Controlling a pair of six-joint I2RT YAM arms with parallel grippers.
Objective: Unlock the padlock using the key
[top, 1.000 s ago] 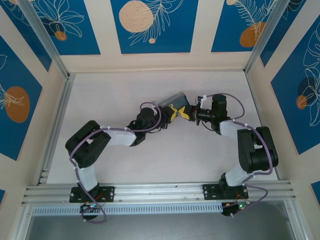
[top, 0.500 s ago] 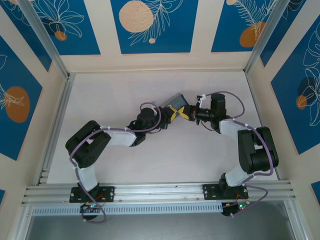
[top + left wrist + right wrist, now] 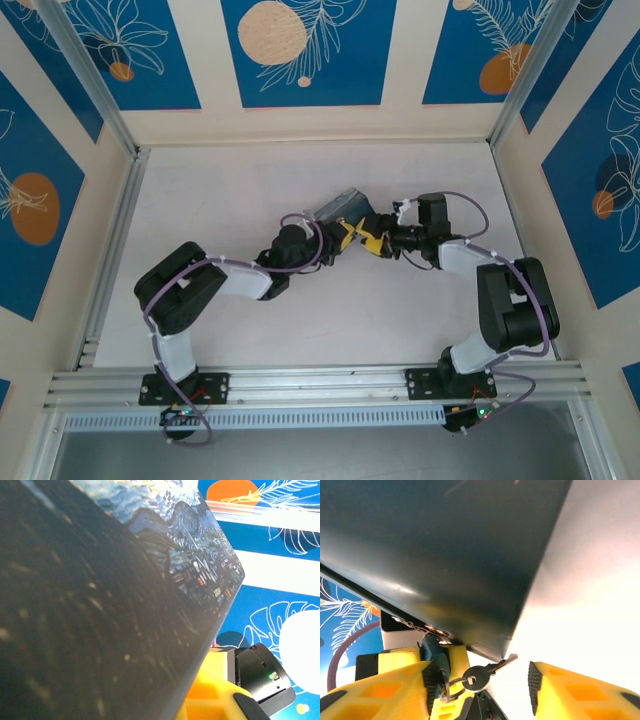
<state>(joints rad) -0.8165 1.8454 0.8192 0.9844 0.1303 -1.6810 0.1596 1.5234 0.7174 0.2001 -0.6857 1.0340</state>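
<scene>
The starry-night box (image 3: 338,206) is held tilted off the table, with my left gripper (image 3: 335,235) shut on its near edge. Its painted face (image 3: 100,605) takes up most of the left wrist view. In the right wrist view the box's dark underside (image 3: 445,545) looms overhead. The small bluish padlock (image 3: 433,652) hangs at the box's edge, close behind my right gripper's left fingertip (image 3: 436,679). The grey key (image 3: 487,672) dangles on a ring from the padlock, inside the open right gripper (image 3: 487,682), touching neither pad.
The white table (image 3: 230,200) is walled by aluminium rails (image 3: 110,250) and blue-patterned panels. Both arms meet at the table's middle, fingertips almost touching. A black wrist body with a green light (image 3: 262,677) sits close beyond the box.
The box and left gripper have shifted slightly toward the near edge. The right gripper has followed, opening and letting go of the hanging key.
</scene>
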